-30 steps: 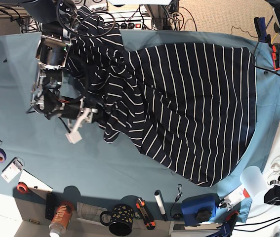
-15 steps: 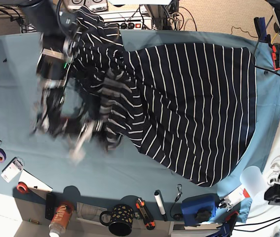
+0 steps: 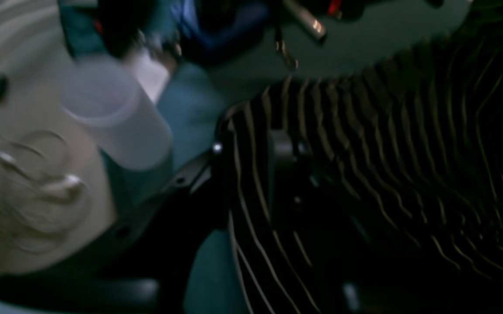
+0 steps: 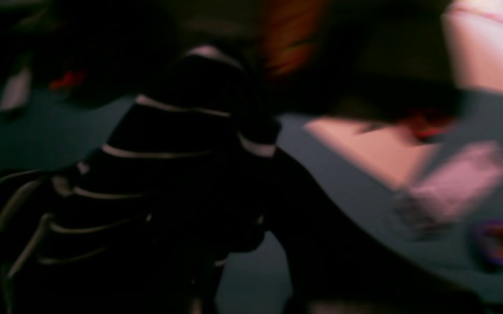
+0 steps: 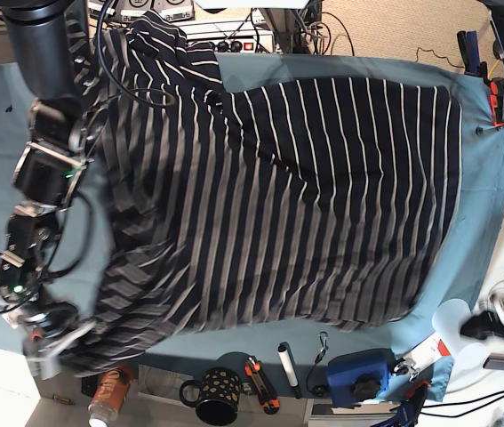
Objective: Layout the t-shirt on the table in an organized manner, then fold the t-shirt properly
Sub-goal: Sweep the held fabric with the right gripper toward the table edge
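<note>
Teal cloth covers the bench (image 5: 260,67), and the t-shirt (image 5: 323,196) lies spread over most of it, striped body flat toward the far side of the base view while the near-left corner is bunched and blurred with motion.

That corner is in the right gripper (image 5: 52,336), held up above the bench's front-left edge. Its jaws are together and, from the wrist view, a fold of striped fabric (image 4: 181,144) appears pinched between them. The left gripper (image 3: 286,152) is held up beyond the opposite hem near the front-right corner; no fabric drapes over it, and its jaws are part open, clear of the cloth.

My worry is the pull itself. The right arm is dragging its corner right to the bench edge, where an orange bottle (image 5: 109,391), a dark spotted mug (image 5: 218,396), an orange-handled cutter (image 5: 262,384) and a white marker (image 5: 288,367) stand just beside the hem. A little more travel could sweep the bottle or mug over, or let the sleeve slide off the edge. With the left side not held, the whole shirt may skid rather than stretch flat.

A blue device (image 5: 358,374) and a white cup (image 5: 460,325) crowd the left arm's corner too, and a purple tape roll (image 4: 493,244) lies near the right one.
</note>
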Available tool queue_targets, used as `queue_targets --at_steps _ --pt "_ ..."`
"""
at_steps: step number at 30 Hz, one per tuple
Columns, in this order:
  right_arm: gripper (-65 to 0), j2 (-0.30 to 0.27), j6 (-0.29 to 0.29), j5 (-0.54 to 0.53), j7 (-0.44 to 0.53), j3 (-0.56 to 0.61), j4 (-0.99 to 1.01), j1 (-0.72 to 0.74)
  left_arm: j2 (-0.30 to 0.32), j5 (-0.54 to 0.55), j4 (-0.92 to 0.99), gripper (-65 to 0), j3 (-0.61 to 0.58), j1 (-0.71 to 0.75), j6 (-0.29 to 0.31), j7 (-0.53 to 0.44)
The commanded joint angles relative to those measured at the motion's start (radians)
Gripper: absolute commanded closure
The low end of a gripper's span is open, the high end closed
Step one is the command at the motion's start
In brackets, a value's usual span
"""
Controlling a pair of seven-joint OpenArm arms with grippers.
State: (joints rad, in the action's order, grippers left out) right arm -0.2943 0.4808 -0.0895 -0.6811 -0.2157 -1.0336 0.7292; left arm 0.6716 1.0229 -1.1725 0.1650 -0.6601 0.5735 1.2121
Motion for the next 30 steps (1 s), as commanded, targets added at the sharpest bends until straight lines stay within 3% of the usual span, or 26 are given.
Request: queue_targets --at_steps 1,10,14,18,22,30 --pt "0.0 -0.019 -0.018 0.003 0.053 -0.001 -0.018 0.050 0.011 0.026 -0.014 -13.3 0.008 -0.020 0.000 -0.015" --pt "0.0 -0.058 -0.141 0.141 0.251 -0.001 0.164 0.198 -0.045 0.030 -0.014 -13.3 0.008 0.062 0.023 -0.015" --pt "0.0 -0.061 -0.152 0.161 0.345 -0.001 0.311 0.254 -0.052 0.029 -0.014 -13.3 0.008 0.069 0.023 -0.015" --pt "0.0 -0.061 -0.118 0.142 0.371 -0.001 0.325 0.235 -0.051 0.029 -0.014 -13.3 0.008 0.070 0.023 -0.014" --pt "-21.6 -0.071 -0.018 0.135 0.365 -0.001 0.324 0.233 -0.051 0.029 -0.014 -13.3 0.008 0.070 0.023 -0.015" --pt "-22.5 -0.144 -0.014 0.087 0.354 -0.001 0.296 0.246 -0.051 0.029 -0.014 -13.3 0.008 0.070 0.024 -0.015"
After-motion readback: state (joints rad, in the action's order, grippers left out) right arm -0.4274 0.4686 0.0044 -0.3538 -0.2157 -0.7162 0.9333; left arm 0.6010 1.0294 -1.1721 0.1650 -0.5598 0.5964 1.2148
